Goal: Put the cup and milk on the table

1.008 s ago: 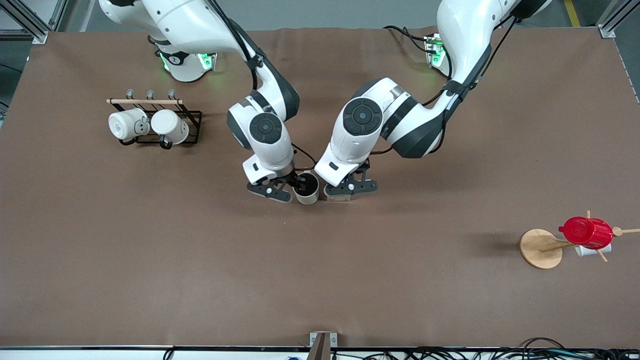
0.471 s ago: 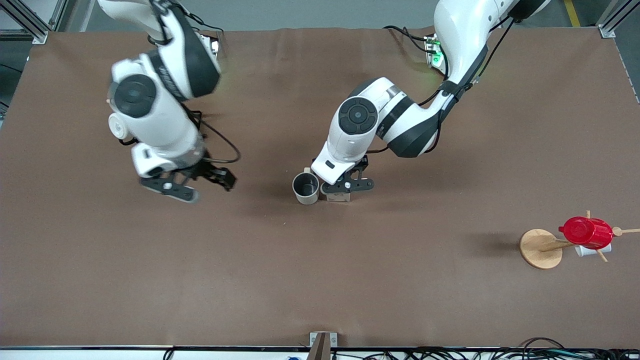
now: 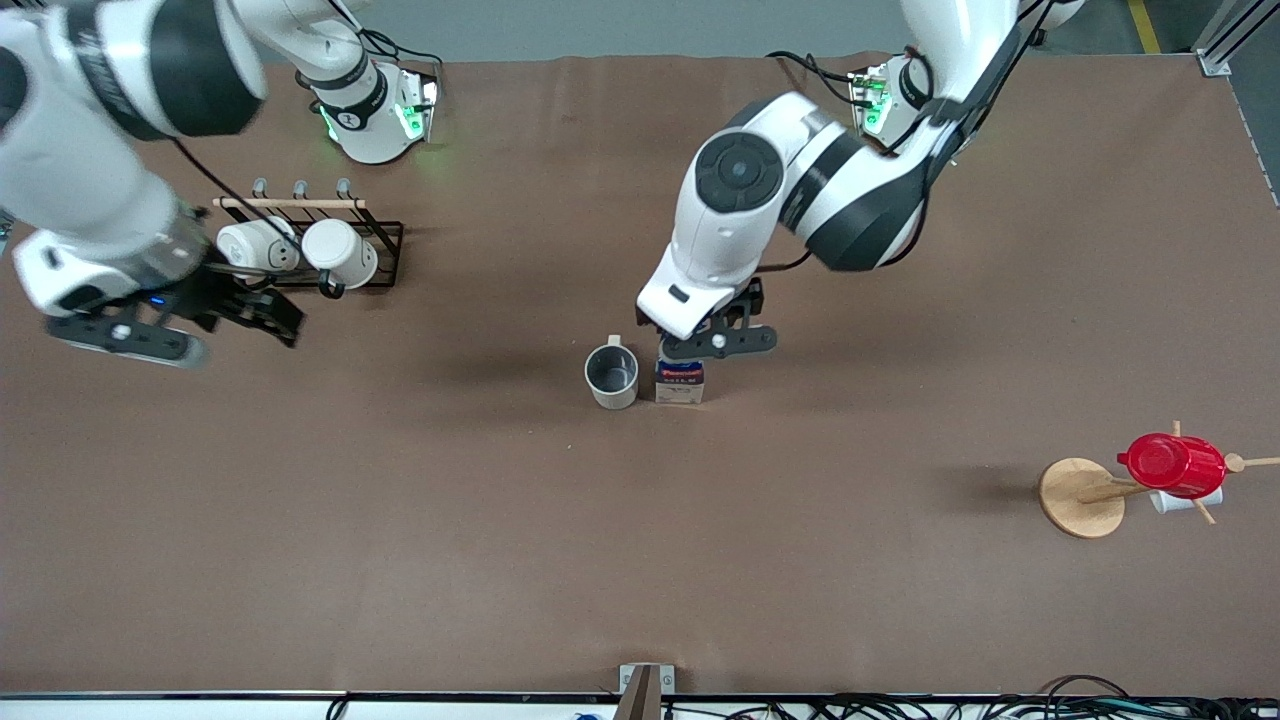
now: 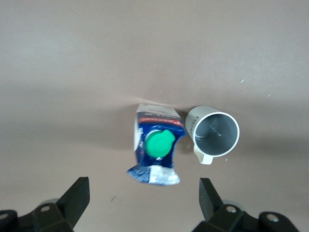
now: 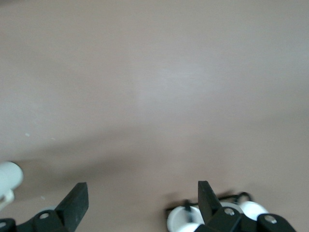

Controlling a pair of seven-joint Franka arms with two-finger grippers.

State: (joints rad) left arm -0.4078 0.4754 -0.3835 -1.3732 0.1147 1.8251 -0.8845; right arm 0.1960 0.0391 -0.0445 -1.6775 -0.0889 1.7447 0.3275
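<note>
Two things of the task, cup [image 3: 612, 374] and milk [image 3: 680, 381], upright on the brown table [image 3: 640, 560] near its middle, just beside each other, a narrow gap between; cup toward the right arm's end, milk toward the left arm's end. Cup: off-white cylinder, dark grey inside, small handle on the side turned away from the front camera, faint dark print on its wall seen in the left wrist view [image 4: 215, 134]. Milk: small gable-top carton, dark blue with a red label, round green cap on the slope, pale sides, top fold a little crumpled [image 4: 155, 150]; taller than the cup.

Left gripper [image 3: 716, 340] up in the air over the milk, fingers [image 4: 77, 195] spread wide, holding nothing, carton clear between and below them. Right gripper [image 3: 225, 325] well apart, in the air toward the right arm's end of the table, beside the black wire rack [image 3: 330, 245]; fingers [image 5: 77, 200] likewise spread wide and empty, bare table under them.

On that rack, two white mugs [image 3: 298, 250] lying on their sides below a wooden bar. Toward the left arm's end, nearer the front camera, a wooden stand [image 3: 1082, 497] with a round base, a red cup [image 3: 1172, 464] hung on one of its pegs.
</note>
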